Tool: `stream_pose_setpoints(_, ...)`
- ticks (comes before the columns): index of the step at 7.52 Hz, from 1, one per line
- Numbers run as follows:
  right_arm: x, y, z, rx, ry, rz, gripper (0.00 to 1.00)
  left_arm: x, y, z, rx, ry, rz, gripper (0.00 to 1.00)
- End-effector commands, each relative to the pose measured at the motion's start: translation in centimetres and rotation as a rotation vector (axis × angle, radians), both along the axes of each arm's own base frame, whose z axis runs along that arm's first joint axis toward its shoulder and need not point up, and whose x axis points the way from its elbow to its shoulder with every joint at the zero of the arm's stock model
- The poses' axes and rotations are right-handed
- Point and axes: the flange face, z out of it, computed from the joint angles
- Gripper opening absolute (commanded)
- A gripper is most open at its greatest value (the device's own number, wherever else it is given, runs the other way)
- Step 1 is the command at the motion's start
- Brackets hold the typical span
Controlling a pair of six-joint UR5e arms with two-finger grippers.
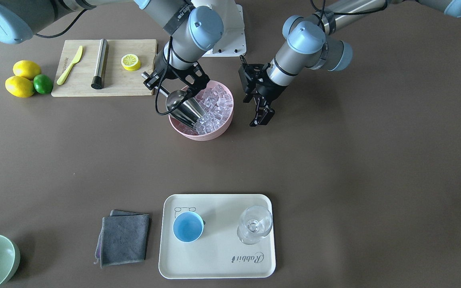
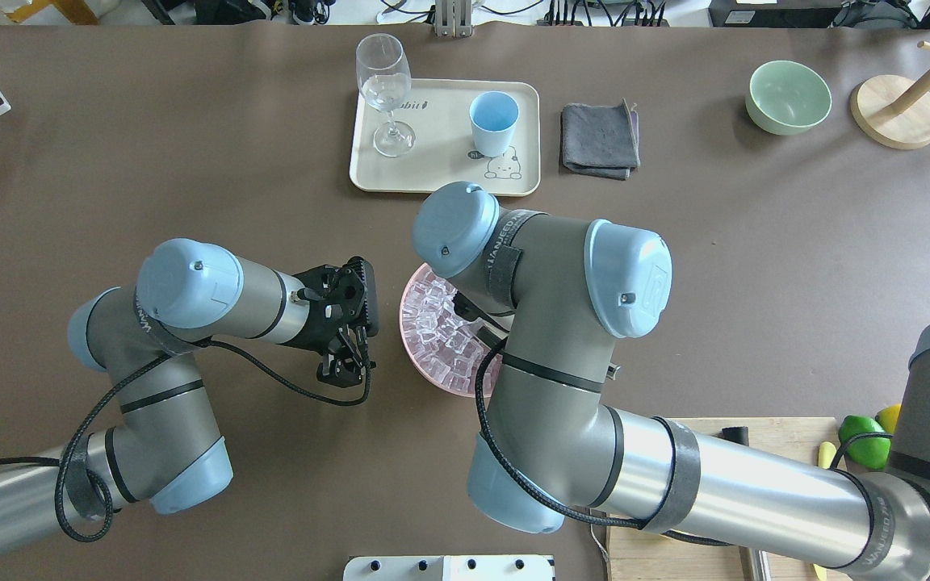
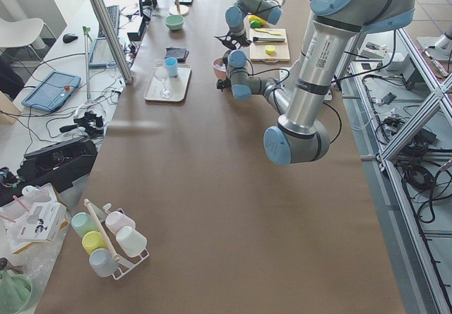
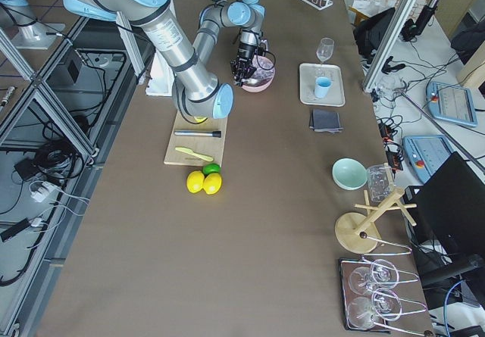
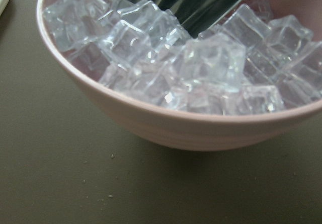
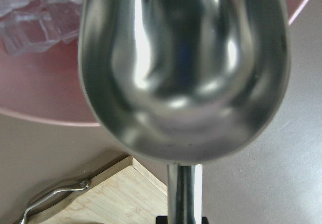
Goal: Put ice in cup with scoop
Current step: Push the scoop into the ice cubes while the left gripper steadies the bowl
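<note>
Your right gripper (image 1: 162,83) is clamped on the handle of the scoop (image 1: 184,110), so this arm does the work. Read the front-facing view as a clock. The scoop's long axis runs from the handle at about 10 o'clock down to the mouth at about 4 o'clock, tilted nose-down. Its mouth is in the ice (image 1: 216,106) heaped in the pink bowl (image 1: 202,136). In the right wrist view the rear of the trough shows bare metal, so I judge the load is not yet taken. The cup (image 1: 188,227) stands upright on the cream tray (image 1: 214,264), at roughly 6 o'clock from the bowl and well apart from it, beside a stemmed glass (image 1: 254,226). So the mouth points off toward 4 while the target lies at 6. Once you have cubes, expect to level the trough and swing its nose round to the cup. Your left gripper (image 1: 261,119) hangs just beside the bowl at 3 o'clock, holding nothing. Its fingers are parted wide.
</note>
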Motion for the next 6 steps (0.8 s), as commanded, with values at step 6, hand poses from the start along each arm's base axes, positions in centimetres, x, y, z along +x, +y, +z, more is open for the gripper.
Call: stream_pose_setpoints(6, 1.5, 0.6, 2.1, 0.101, -0.19, 0.007, 0.0, 0.1, -0.1, -0.6, 0.001, 0.003, 0.0, 0.98)
